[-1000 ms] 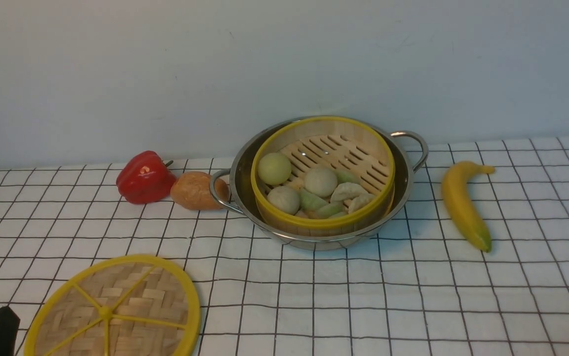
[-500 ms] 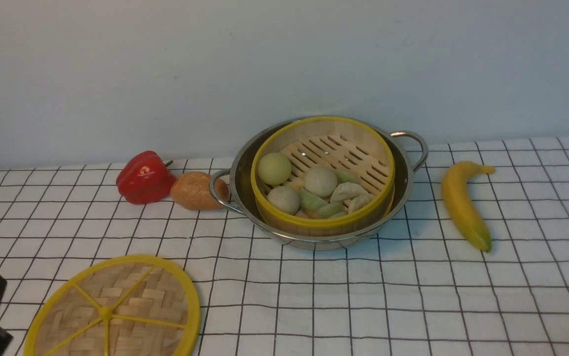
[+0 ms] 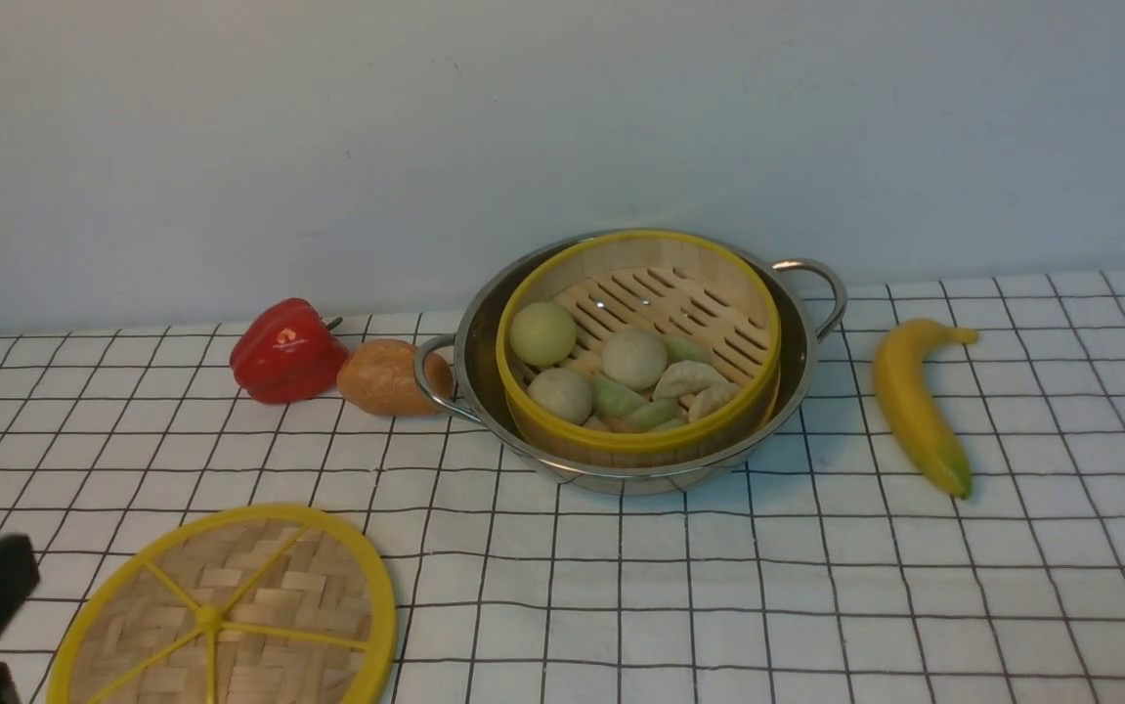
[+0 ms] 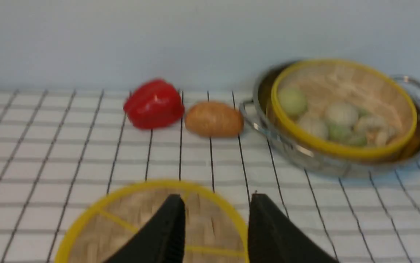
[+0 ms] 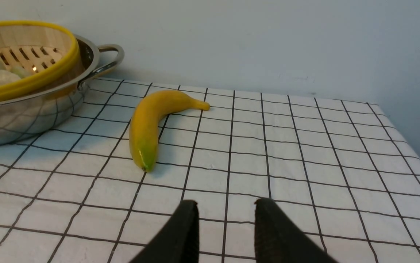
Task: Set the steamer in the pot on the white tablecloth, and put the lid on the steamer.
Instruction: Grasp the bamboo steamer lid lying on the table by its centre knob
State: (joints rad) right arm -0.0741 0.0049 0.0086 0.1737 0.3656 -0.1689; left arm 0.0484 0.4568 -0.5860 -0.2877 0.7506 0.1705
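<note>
The left gripper (image 4: 217, 204) hangs high at the left edge of the lid (image 3: 220, 611), its two black fingers parted, with nothing clamped between them, their tips showing over the lid's rim from the wrist camera. The right gripper (image 5: 227, 204), well off to the right of the lid, hovers with its dark fingers likewise apart and empty.

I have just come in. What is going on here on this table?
The steamer, with buns and dumplings inside, already sits in the pot on the white tablecloth. The lid lies flat on the cloth, not yet on the steamer. The robot's left gripper hovers at the lid's edge, jaws apart and empty. The right gripper is also open, holding nothing, near a banana.
</note>
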